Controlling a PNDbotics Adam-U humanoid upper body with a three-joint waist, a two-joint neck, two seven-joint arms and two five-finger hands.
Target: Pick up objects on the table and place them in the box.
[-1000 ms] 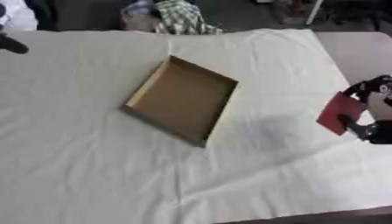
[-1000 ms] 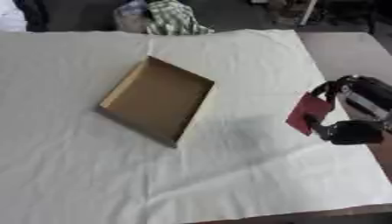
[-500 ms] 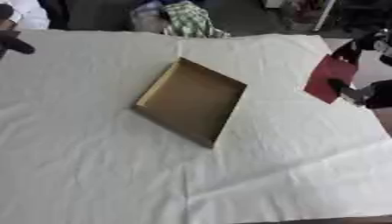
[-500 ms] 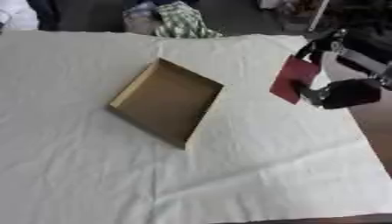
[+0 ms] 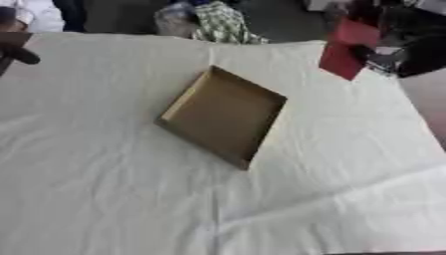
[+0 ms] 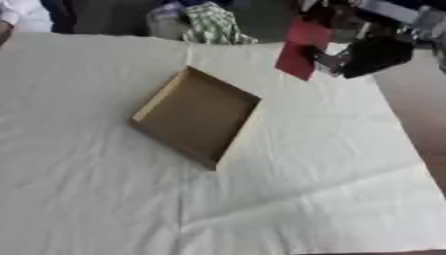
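Observation:
A shallow brown cardboard box [image 5: 222, 114] lies open on the white cloth, set at an angle near the middle. My right hand [image 6: 370, 54] is at the upper right, lifted above the table's far right corner, its fingers curled on a red object [image 6: 300, 49] that hangs tilted to the upper right of the box. Only a dark finger of my left hand [image 5: 17, 52] shows at the upper left edge.
A white creased cloth [image 5: 131, 199] covers the table. Beyond the far edge lies a heap of checked green and white fabric [image 5: 218, 22]. Beyond the cloth's right edge [image 5: 418, 104] is bare brown table top.
My right hand has carried the red object up and toward the far side, from beside the box's right to the upper right corner. The camera has also shifted.

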